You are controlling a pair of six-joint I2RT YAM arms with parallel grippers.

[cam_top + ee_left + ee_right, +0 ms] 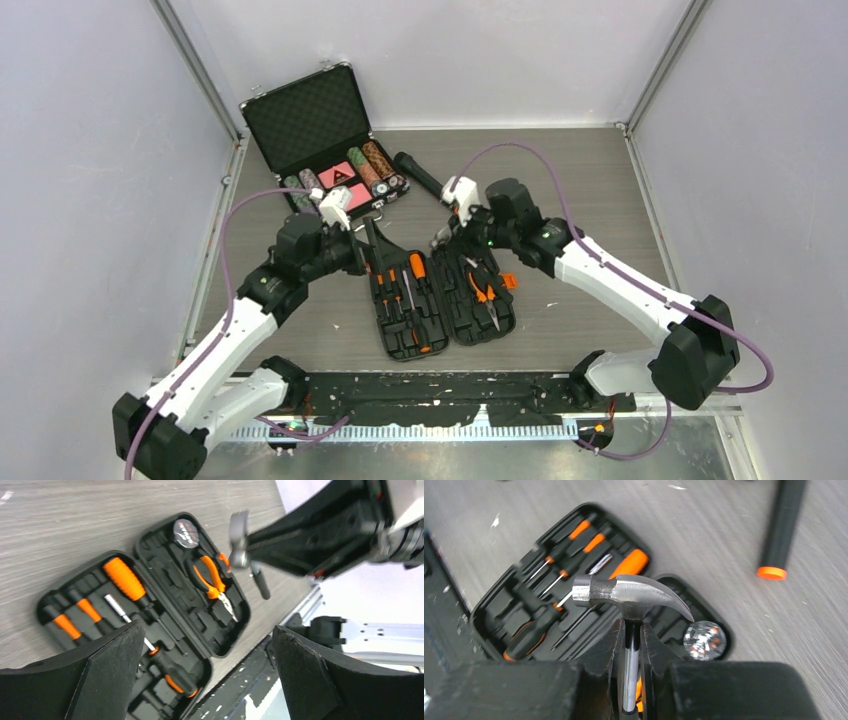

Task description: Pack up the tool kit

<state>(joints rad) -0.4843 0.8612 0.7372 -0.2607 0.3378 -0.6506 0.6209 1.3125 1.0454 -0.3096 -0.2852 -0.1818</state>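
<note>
Holding hammer (629,595) over open case (499,615) in R gripper (632,631), L gripper (205,635) spread wide nr far-left corner of case

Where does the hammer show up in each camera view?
Top external: hammer, centre of frame, at the far edge of the open case.
Left wrist: upper right, past the case.
Right wrist: centre, head above the case.
Shared landmark: the fat orange screwdriver handle.

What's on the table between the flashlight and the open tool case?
Nothing: the right wrist view shows bare table between the flashlight and the tool case. In the top view, the right gripper, holding the hammer, hangs above that stretch.
</note>
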